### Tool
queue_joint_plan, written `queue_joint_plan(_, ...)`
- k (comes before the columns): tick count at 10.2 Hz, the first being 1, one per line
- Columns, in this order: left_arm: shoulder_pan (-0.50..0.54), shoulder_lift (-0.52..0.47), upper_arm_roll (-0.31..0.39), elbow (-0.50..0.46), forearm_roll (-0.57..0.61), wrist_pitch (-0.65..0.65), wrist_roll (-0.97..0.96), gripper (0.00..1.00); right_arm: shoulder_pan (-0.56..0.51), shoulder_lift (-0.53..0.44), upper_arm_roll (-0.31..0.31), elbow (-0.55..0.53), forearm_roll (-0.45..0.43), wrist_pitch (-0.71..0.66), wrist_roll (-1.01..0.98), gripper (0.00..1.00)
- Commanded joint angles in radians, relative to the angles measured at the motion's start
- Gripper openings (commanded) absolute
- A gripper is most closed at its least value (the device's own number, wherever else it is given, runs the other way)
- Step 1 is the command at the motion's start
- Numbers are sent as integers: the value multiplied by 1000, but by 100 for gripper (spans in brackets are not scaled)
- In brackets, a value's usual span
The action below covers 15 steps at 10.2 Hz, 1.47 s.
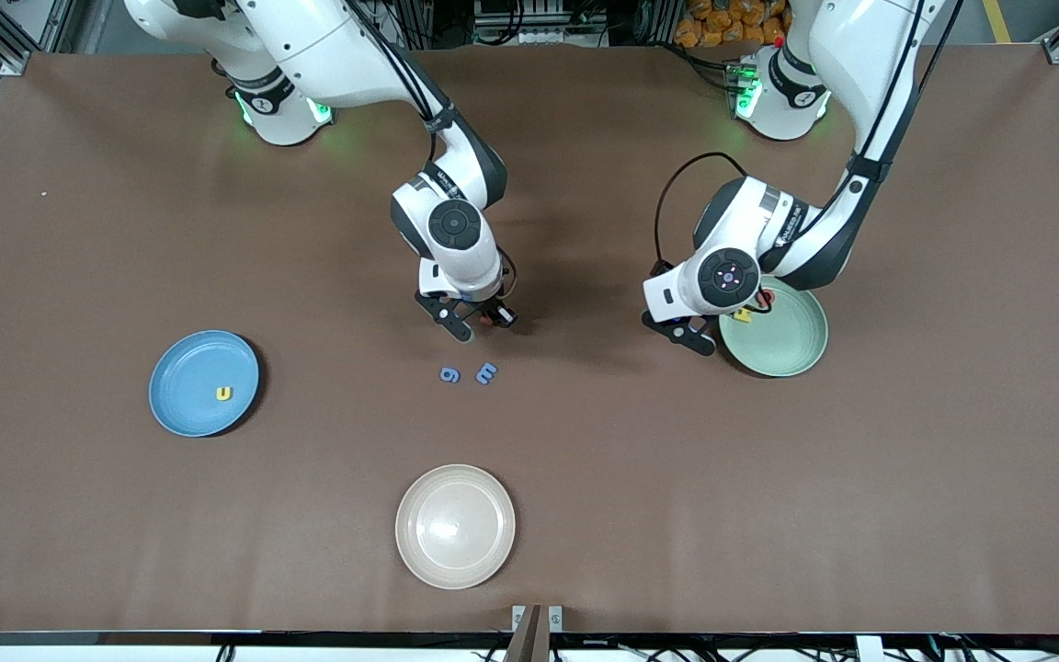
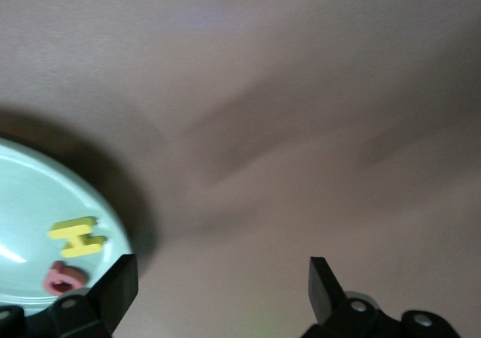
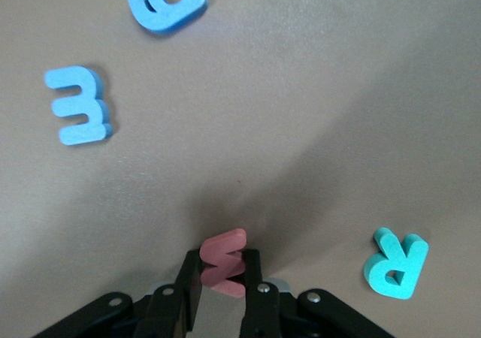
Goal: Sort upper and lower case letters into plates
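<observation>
My right gripper (image 3: 223, 258) is shut on the red w (image 3: 224, 267), which stands on edge between the jaws low at the table's middle (image 1: 479, 324). The teal R (image 3: 396, 263) lies beside it. The blue g (image 1: 449, 375) and a blue m (image 1: 486, 372) lie a little nearer the front camera. The sky blue plate (image 1: 185, 395) holds the yellow u (image 1: 223, 393). The mint green plate (image 1: 791, 349) holds the yellow H (image 2: 77, 236) and red Q (image 2: 66, 276). My left gripper (image 2: 222, 287) is open and holds nothing, beside that plate's rim (image 1: 688, 336).
A cream-beige plate (image 1: 455, 525) with nothing in it sits near the table's front edge. The brown table top (image 1: 768, 515) stretches wide around all three plates.
</observation>
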Motion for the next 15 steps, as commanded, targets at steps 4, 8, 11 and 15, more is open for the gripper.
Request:
queue_joint_plan(4,-158,44,-78,168,-32,0,-372,100,-213,-176,-40,-14,-7,-244,-316,0)
queue_joint_plan(8,-277,144,-77,299,13,88,-479,100,-496,-190,-40,-24,-24,-362,-653,0)
queue_joint_plan(11,-392,230,-69,367,64,235,-603,100,-632,-196,-44,-47,-82,-370,-844,1)
queue_joint_plan(15,-568,351,-2,473,235,285,-657,100,-828,-184,-47,-64,-116,-370,-1155,72)
